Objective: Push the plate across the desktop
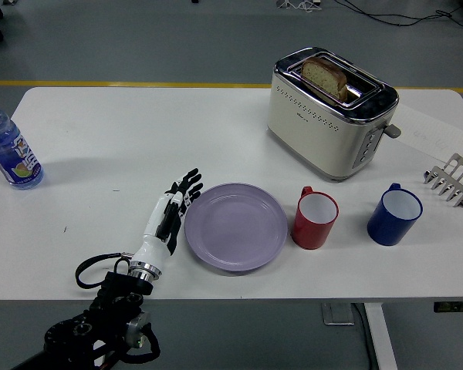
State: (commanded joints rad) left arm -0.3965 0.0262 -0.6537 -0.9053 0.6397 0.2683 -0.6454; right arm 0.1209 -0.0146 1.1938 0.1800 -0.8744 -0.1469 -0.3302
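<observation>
A round lilac plate (236, 226) lies flat on the white table (139, 131), its right rim close to or touching a red mug (315, 219). My left hand (174, 208) reaches in from the lower left. Its fingers are straight and spread, lying edge-on against the plate's left rim and holding nothing. The black forearm and cables trail off below the table's near edge.
A blue mug (394, 213) stands right of the red one. A cream toaster (329, 110) with a bread slice sits behind the mugs. A metal toast rack (451, 180) is at the far right, a water bottle (9, 150) at the far left.
</observation>
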